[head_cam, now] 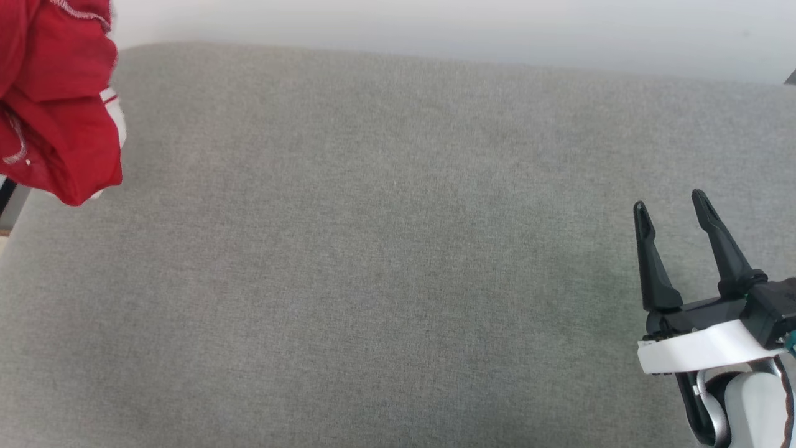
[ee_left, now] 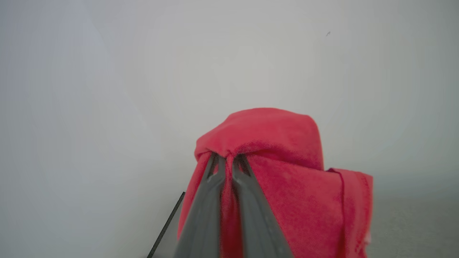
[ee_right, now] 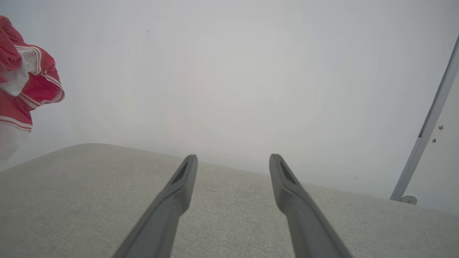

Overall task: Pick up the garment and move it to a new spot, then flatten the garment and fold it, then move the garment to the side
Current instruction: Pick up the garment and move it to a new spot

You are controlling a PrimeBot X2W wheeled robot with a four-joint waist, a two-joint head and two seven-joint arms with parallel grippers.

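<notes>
Holding the garment point(head_cam: 57, 93) up in the left gripper point(ee_left: 228, 158), at the far left edge of the grey fabric surface point(head_cam: 385, 261).
Pinching a fold of red cloth between fingers pressed almost together, with the rest bunched and draped down around them; showing a white sleeve and red-white striped trim in the right wrist view. Hovering with the right gripper point(head_cam: 668, 200) spread wide and empty at the lower right, raised above the grey fabric, well apart from the garment.

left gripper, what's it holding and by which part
The left gripper is shut on the garment, pinching a bunched fold of red fabric; which part of the shirt cannot be told. The right gripper is open, empty.
</notes>
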